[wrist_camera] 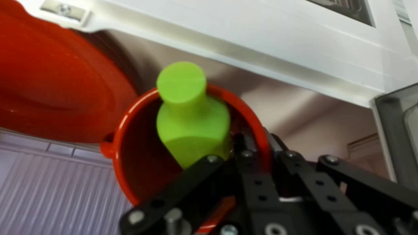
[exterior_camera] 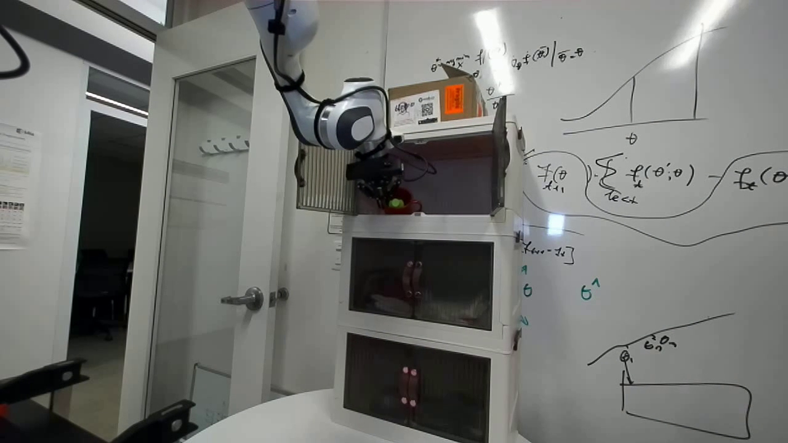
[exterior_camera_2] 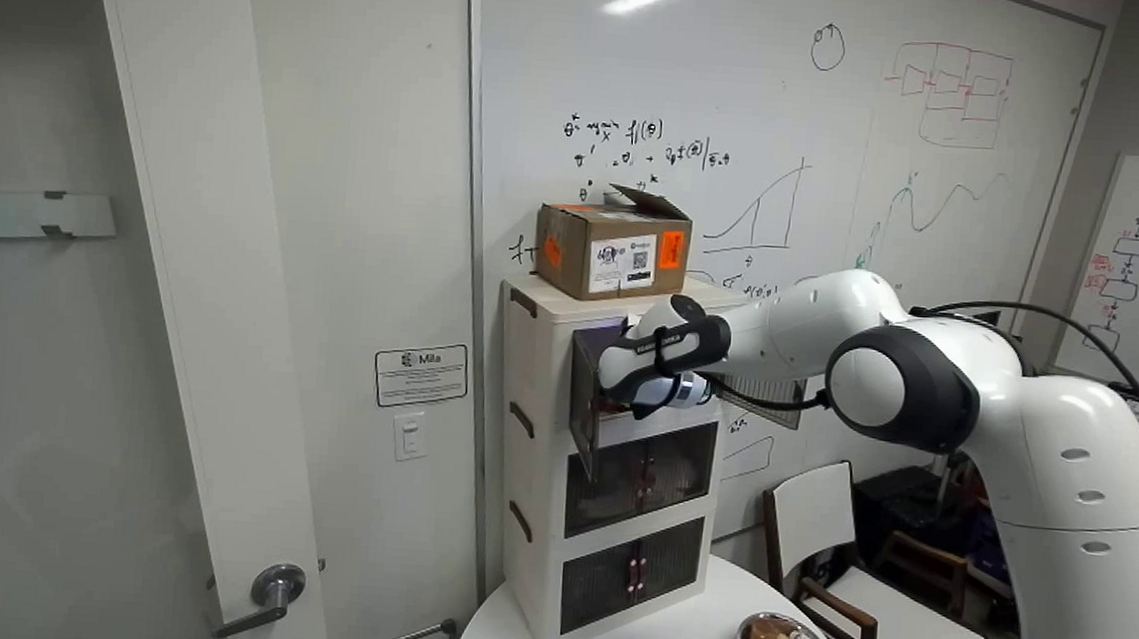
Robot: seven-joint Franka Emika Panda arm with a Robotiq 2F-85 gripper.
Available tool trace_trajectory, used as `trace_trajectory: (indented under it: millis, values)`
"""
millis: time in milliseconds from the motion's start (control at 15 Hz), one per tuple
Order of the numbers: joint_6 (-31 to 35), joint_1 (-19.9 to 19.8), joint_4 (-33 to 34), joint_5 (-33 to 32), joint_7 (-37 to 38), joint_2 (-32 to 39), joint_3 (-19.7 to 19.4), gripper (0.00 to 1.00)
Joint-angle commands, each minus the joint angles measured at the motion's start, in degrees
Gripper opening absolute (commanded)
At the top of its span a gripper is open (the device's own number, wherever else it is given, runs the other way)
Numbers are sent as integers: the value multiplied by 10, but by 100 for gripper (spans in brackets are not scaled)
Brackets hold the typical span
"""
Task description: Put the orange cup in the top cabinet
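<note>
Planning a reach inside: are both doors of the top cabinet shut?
No: in an exterior view, the ribbed door and dark door of the top cabinet both stand open.

Orange-red cup [wrist_camera: 142,156], lime-green piece [wrist_camera: 194,120]
The top cabinet [exterior_camera: 455,129] is white, its door [exterior_camera: 327,179] ribbed; brown carton [exterior_camera: 470,101] bears orange label [exterior_camera: 454,98].

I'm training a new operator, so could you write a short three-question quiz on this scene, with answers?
1. Which cabinet of the three is the orange cup in: A) bottom, B) middle, C) top?
2. True or false: the end effector straddles the cup's rim.
3. What colour is the bottle-shaped object inside the cup?

Key:
1. C, the top cabinet.
2. True.
3. Lime green.
</note>
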Motion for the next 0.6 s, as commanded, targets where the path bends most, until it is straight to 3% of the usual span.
trace_trajectory:
  millis: [0, 267, 400, 533]
  values:
    - [5, 7, 60, -44, 44, 43, 2, 2]
    - [22, 25, 53, -43, 35, 39, -15, 2]
    - [23, 26, 48, -48, 30, 36, -17, 32]
    - [28, 26, 44, -56, 25, 34, -16, 46]
